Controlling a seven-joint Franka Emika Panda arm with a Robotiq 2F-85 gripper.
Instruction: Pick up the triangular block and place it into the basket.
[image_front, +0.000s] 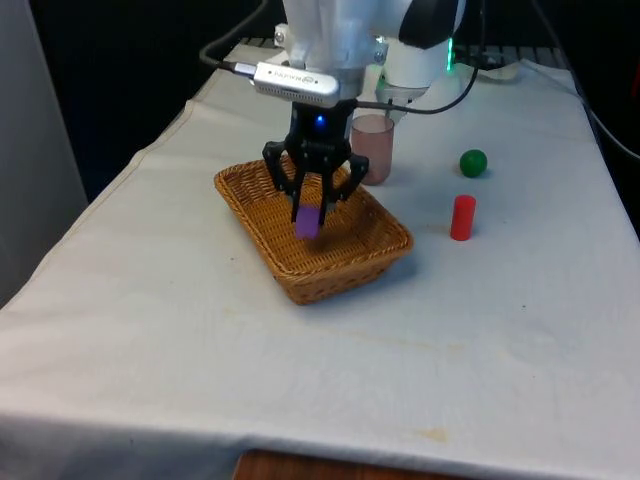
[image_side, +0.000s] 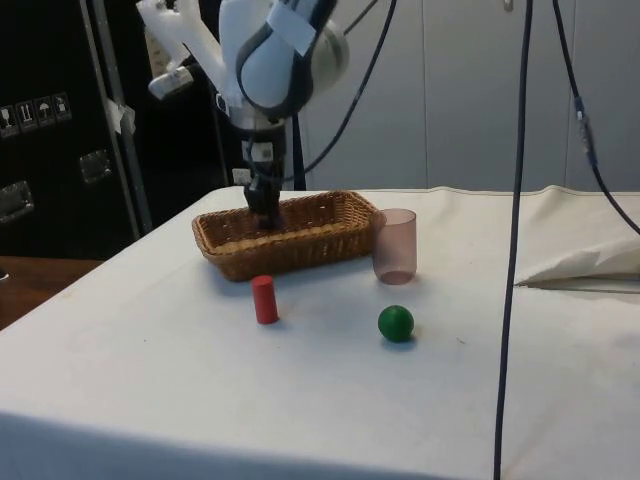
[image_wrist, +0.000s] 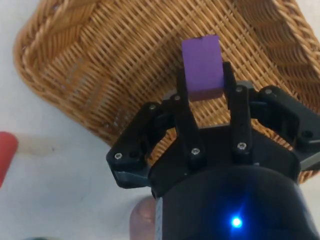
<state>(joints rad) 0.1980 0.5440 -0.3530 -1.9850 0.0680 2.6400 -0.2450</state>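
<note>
The wicker basket (image_front: 262, 255) is serving as the landmark here, sitting on the white cloth (image_front: 150, 320). Above its inside, the gripper (image_front: 308, 222) is holding the purple block (image_front: 307, 223), its jaws pinching the block from two sides; in the wrist view the purple block (image_wrist: 201, 67) is sitting between the fingers (image_wrist: 182, 107) over the basket's woven floor (image_wrist: 115, 55). In the side view the gripper (image_side: 262, 212) is reaching down inside the basket (image_side: 300, 245). Just beside the basket, towards the front view's right, a translucent pink cup (image_front: 372, 148) is standing upright. Further to that side, apart from the basket, a red cylinder (image_front: 462, 217) is standing upright, and a green ball (image_front: 473, 162) is lying behind it.
</note>
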